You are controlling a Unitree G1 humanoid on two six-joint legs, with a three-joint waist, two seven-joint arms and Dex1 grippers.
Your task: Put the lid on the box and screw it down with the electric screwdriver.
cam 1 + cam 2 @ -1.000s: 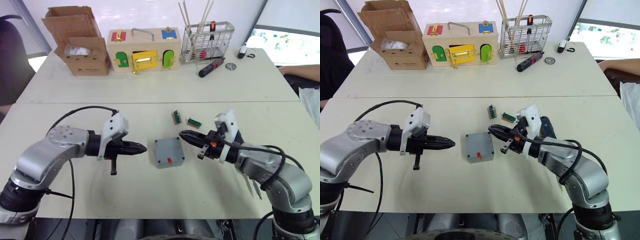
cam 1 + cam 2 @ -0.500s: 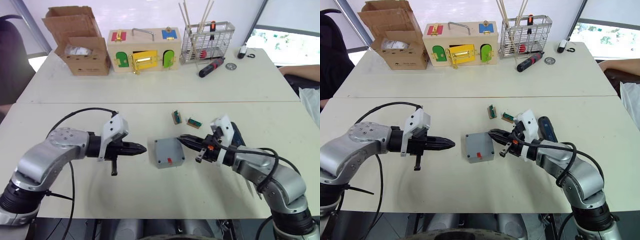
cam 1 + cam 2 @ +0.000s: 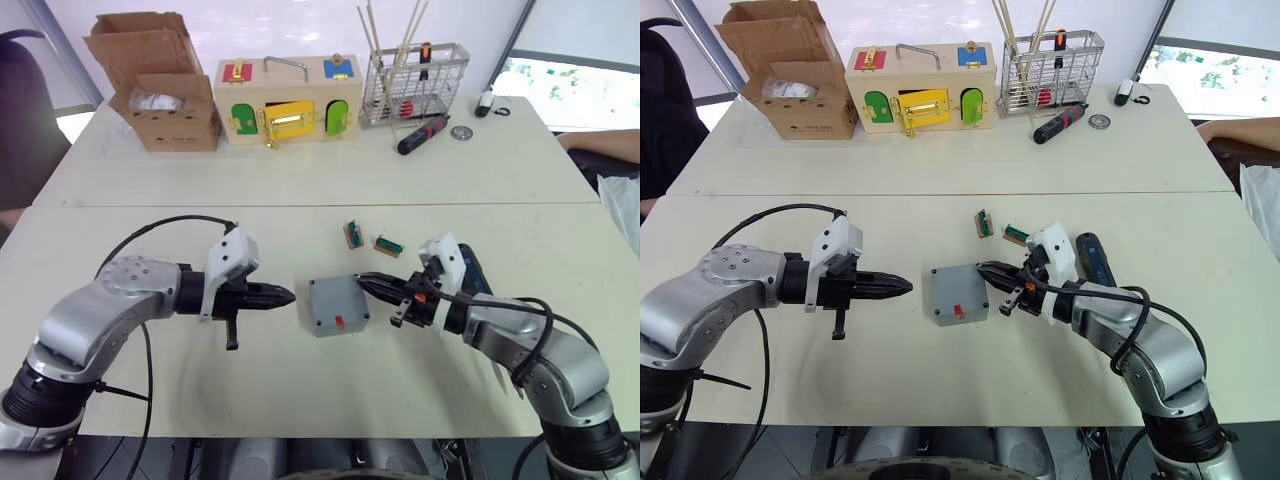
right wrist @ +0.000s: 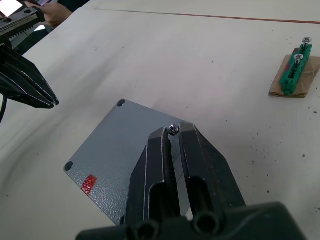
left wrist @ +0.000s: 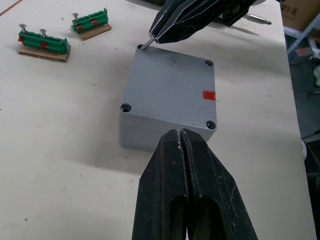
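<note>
- The box [image 3: 337, 304] sits on the near table [image 3: 300, 380], roughly midway between its left and right edges, and lies between the two grippers.
- The lid [image 5: 172, 90] is seated on the box. Corner screw holes are open at three visible corners, and a small red mark [image 5: 209, 95] lies on the grey surface near one edge.
- The right gripper [image 4: 173, 131] is over one corner of the lid. Its fingers are closed on a small screw [image 4: 173, 129], whose head shows between the fingertips at that corner.
- The left gripper [image 5: 180, 134] is just beside the opposite side of the box, apart from it. Its fingers are pressed together and hold nothing.
- The electric screwdriver [image 3: 1092, 260] lies on the near table to the right of the box, just behind the right arm.
- Two green screw holders [image 5: 44, 40] on cardboard pads lie behind the box, toward the seam between the tables. One carries two upright screws, the other only one.
- On the far table [image 3: 300, 170], along its back edge, from left to right: a cardboard carton [image 3: 160, 82], a colourful wooden latch box [image 3: 288, 100] and a wire basket [image 3: 415, 85].
- A red-and-black hand screwdriver [image 3: 422, 133] lies in front of the wire basket.
</note>
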